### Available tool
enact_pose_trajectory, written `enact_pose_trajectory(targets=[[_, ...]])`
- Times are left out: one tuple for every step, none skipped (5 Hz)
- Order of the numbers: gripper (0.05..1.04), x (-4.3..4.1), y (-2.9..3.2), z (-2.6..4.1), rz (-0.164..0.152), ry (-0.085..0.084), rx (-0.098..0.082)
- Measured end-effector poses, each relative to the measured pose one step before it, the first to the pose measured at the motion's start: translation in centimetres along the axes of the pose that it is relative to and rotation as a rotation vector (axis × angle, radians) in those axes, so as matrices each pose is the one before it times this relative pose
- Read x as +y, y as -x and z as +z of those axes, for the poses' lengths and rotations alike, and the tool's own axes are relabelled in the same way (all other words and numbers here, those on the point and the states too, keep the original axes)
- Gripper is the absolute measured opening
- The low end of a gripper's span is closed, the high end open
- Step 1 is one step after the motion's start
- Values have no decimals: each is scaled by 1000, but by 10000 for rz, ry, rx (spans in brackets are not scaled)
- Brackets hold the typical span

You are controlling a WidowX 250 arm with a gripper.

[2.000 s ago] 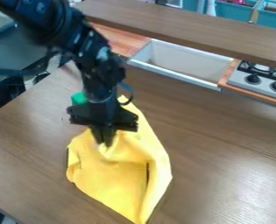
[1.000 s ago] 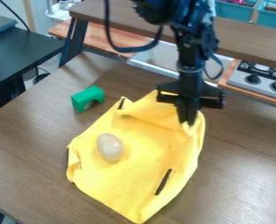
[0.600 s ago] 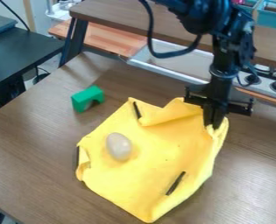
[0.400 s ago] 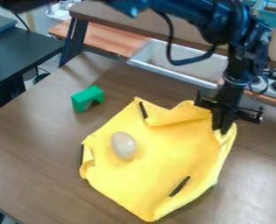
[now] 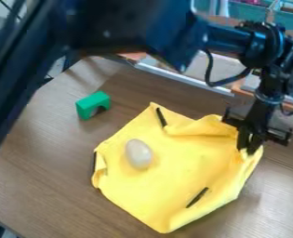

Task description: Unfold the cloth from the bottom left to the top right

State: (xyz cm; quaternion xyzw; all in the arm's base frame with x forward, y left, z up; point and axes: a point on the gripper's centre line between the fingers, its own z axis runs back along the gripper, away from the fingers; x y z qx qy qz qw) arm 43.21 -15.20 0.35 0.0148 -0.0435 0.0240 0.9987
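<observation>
A soft yellow cloth (image 5: 176, 169) lies partly opened out on a brown wood-grain counter (image 5: 33, 179), taking up the middle and lower right of the camera view. Its outline is a loose, uneven four-sided shape, with one corner pointing toward the bottom of the view and one toward the top. The upper right edge is rumpled, with a flap turned inward, and the left corner is curled over. The right side bunches into creases that run up to the black two-finger tool (image 5: 250, 148), which hangs over the cloth's right corner and has the fabric pinched between its fingertips.

A smooth, pale grey, egg-shaped object (image 5: 138, 154) rests on the cloth, left of its middle. Short black strips mark the fabric: one (image 5: 161, 117) near the top corner and another (image 5: 197, 197) toward the lower right edge.

A small green arch-shaped block (image 5: 93, 105) sits on the counter to the upper left of the cloth, apart from it. The black robot arm (image 5: 127, 28) crosses the top of the view from the left, in front of part of a light-coloured basin (image 5: 183, 78). Teal bins (image 5: 248, 10) stand at the upper right.
</observation>
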Motion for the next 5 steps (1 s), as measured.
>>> enact_pose_trajectory(targets=[[462, -1560, -412, -283, -193, 850, 129], [769, -521, -520, 72, -244, 242, -123], [991, -249, -118, -192, -153, 225, -248], [1001, -671, -3, 2970, -550, 778, -1391], [1001, -450, 263, 2747, -414, 720, -1405]])
